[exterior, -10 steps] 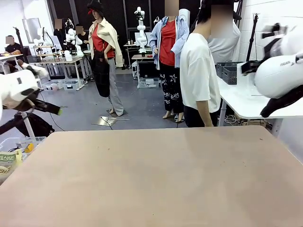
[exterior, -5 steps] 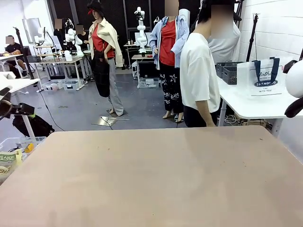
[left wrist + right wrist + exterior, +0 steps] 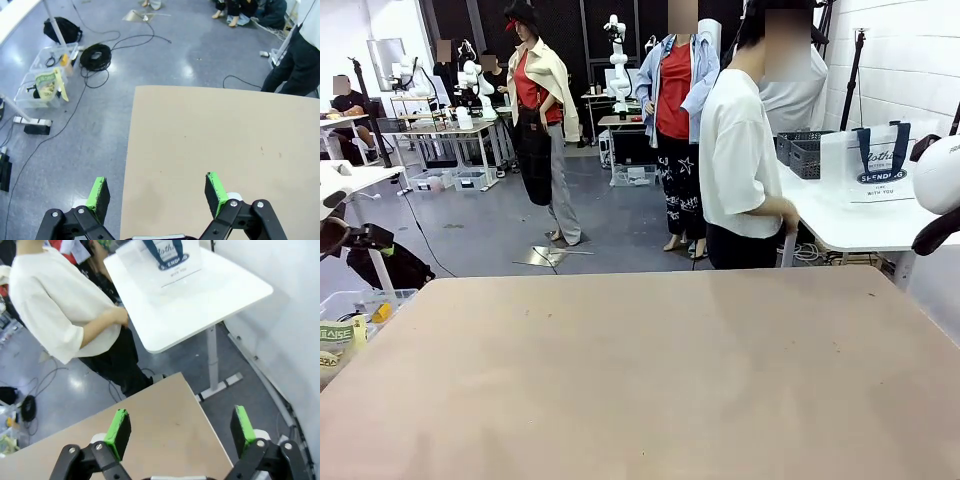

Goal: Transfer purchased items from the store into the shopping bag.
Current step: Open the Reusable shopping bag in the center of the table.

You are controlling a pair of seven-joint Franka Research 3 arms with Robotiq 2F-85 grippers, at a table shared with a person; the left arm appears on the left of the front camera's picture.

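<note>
- My left end effector is released, its green pads spread wide with nothing between them; it hangs high over the left edge of the brown desk, which I take for a waiting pose
- My right end effector is likewise released and empty, raised above the desk's far-right corner and facing where the work should come from
- The shopping bag stands upright on the white side desk at the far right, well apart from both end effectors, handles up, probably so it can be loaded from above
- The person stands between the two desks with a hand at the white desk's edge, near the bag; I judge they may bring it over
- By my reckoning the transfer is not yet begun
</note>
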